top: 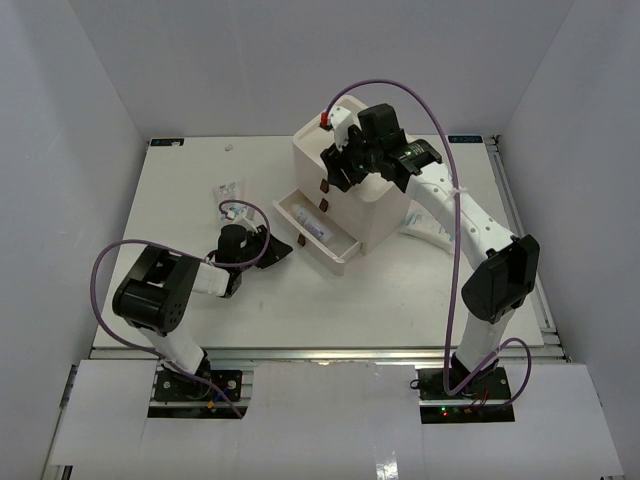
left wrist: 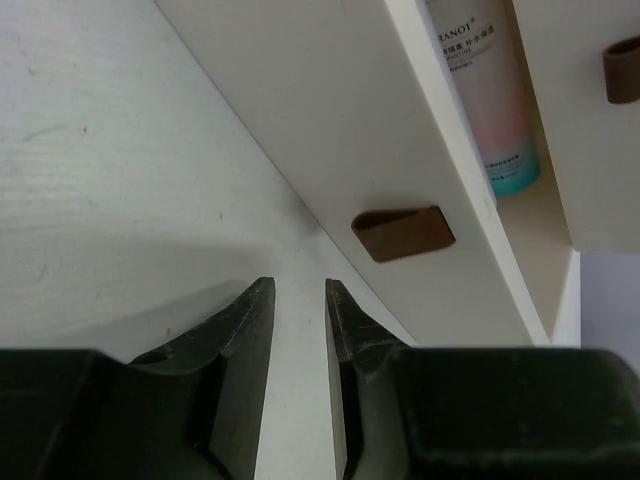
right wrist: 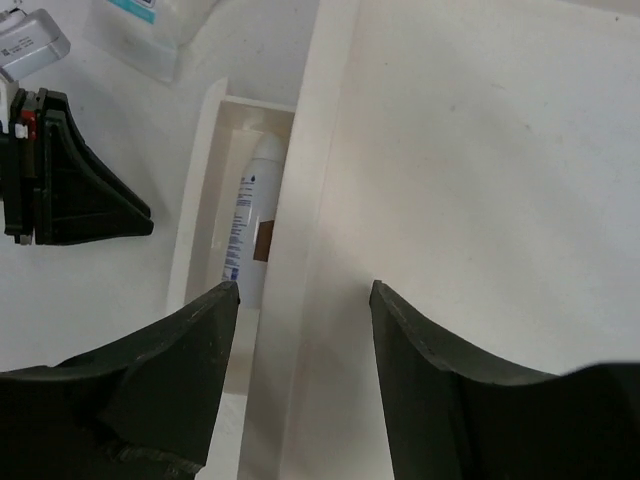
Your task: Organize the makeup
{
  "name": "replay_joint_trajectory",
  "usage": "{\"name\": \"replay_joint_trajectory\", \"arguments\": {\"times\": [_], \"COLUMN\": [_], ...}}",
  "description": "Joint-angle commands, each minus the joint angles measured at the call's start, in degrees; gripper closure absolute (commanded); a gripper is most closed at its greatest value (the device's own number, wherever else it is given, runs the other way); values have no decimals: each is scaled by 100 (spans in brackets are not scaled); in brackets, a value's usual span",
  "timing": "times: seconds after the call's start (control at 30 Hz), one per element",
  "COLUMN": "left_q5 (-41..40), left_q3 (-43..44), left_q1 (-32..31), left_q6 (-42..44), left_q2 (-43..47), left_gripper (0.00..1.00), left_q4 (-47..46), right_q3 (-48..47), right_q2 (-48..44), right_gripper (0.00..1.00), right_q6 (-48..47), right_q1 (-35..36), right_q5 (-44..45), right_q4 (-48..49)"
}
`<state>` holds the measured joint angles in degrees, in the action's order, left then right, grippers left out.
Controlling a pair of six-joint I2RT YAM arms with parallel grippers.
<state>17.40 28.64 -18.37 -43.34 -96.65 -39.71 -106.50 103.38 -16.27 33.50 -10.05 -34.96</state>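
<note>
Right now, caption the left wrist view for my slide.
Left fingers, empty and slightly apart, face the open drawer and its brown knob; a teal-capped tube lies inside.

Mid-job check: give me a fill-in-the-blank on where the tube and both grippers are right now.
1. In the cream box, the white tube lies inside the pulled-out ____.
2. The left gripper points toward the brown knob and holds ____.
3. The right gripper hovers, jaws apart, over the box's ____.
Missing words: drawer; nothing; top.
</note>
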Motion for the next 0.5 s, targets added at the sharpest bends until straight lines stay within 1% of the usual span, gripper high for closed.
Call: {"name": "replay_joint_trajectory", "arguments": {"times": [0.0, 0.07, 0.1, 0.3, 0.47], "left_q5": [86, 106, 106, 97, 45], "left_q3": [603, 967, 1201, 2048, 2784], "left_q1": [-43, -92, -113, -271, -398], "left_q6": [226, 284, 299, 317, 299], "left_q2": [-407, -736, -874, -1475, -1862], "left_gripper": [63, 63, 63, 63, 63], "left_q4": [-476, -428, -406, -312, -94], "right_q3": [-136, -87, -73, 6, -12], "right_q2": [101, 127, 138, 199, 318], "right_gripper": [70, 82, 85, 92, 92], "right_q6": [67, 43, 32, 19, 27], "right_q1": [17, 22, 21, 43, 44], "right_q5": [134, 89, 65, -144, -386], "right_q4": [-51, -69, -77, -141, -224]}}
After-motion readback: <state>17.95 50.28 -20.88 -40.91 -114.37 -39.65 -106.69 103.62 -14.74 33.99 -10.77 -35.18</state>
